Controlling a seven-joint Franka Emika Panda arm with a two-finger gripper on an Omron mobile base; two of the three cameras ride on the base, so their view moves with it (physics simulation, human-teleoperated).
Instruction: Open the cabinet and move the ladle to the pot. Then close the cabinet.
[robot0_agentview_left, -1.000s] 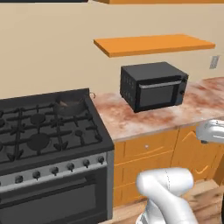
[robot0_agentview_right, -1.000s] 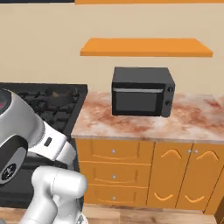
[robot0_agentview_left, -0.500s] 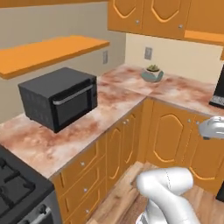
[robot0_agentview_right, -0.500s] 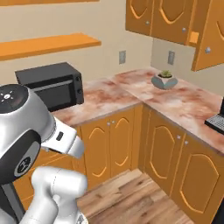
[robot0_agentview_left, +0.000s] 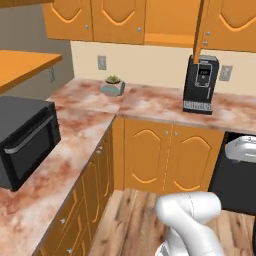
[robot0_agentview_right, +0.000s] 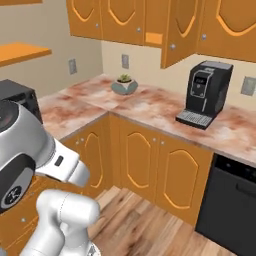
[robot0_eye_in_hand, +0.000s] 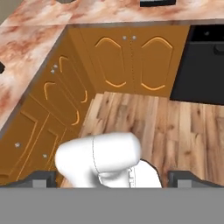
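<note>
Corner kitchen: marbled pink counter (robot0_agentview_left: 95, 127) runs along the left of the left base view and turns along the back wall; wood-plank floor (robot0_eye_in_hand: 175, 127) below, orange base cabinets (robot0_agentview_left: 165, 157) under the counter.

Wall cabinets span the top of both base views. One cabinet (robot0_agentview_right: 181, 30) in the upper middle of the right base view has its door swung out toward the camera; the opening beside it shows an orange interior. In the left base view that door is seen edge-on in the upper right. Cannot tell what lies inside.

Black microwave (robot0_agentview_left: 25, 140) at left edge of the left base view. Dark dishwasher front (robot0_agentview_right: 232, 200) at lower right of the right base view. Black coffee machine (robot0_agentview_right: 206, 92) on the back counter, just right of the open door. Small potted plant (robot0_agentview_left: 113, 86) on the counter near the corner.

Gripper (robot0_eye_in_hand: 111, 177): fingertips (robot0_eye_in_hand: 41, 178) at the bottom corners of the hand view, spread wide, nothing between them, pointing down at the floor.
</note>
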